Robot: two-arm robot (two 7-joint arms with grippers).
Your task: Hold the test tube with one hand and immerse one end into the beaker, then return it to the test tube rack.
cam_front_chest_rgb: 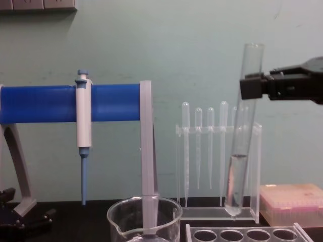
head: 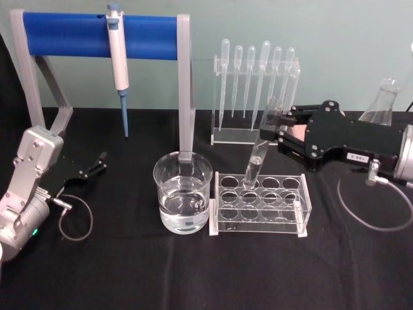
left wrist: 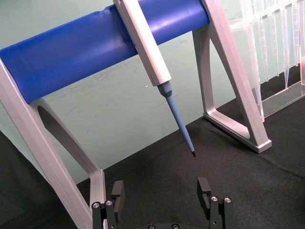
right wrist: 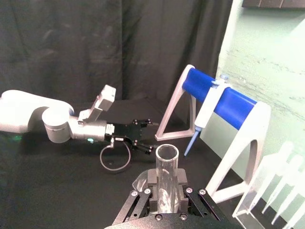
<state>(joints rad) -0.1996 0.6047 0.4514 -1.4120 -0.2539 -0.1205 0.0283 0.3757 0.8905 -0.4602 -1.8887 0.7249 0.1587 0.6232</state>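
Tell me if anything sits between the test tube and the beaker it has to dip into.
Nothing visible does. The right gripper holds the test tube tilted above the clear rack, and the beaker stands directly beside that rack on the robot's left.

A blue bar (head: 97, 33) on a grey stand (head: 185, 90) spans the back left of the black table (head: 129, 271). A white-and-blue pipettor (head: 119, 64) hangs from the bar, tip down. To its right, a clear rack (head: 255, 132) holds 6 pipettes (head: 264, 71). In front sits a clear tube rack (head: 258, 206) with round holes. A glass flask (head: 382, 103) stands far right; a pink-topped box (cam_front_chest_rgb: 292, 201) is behind the tube rack.
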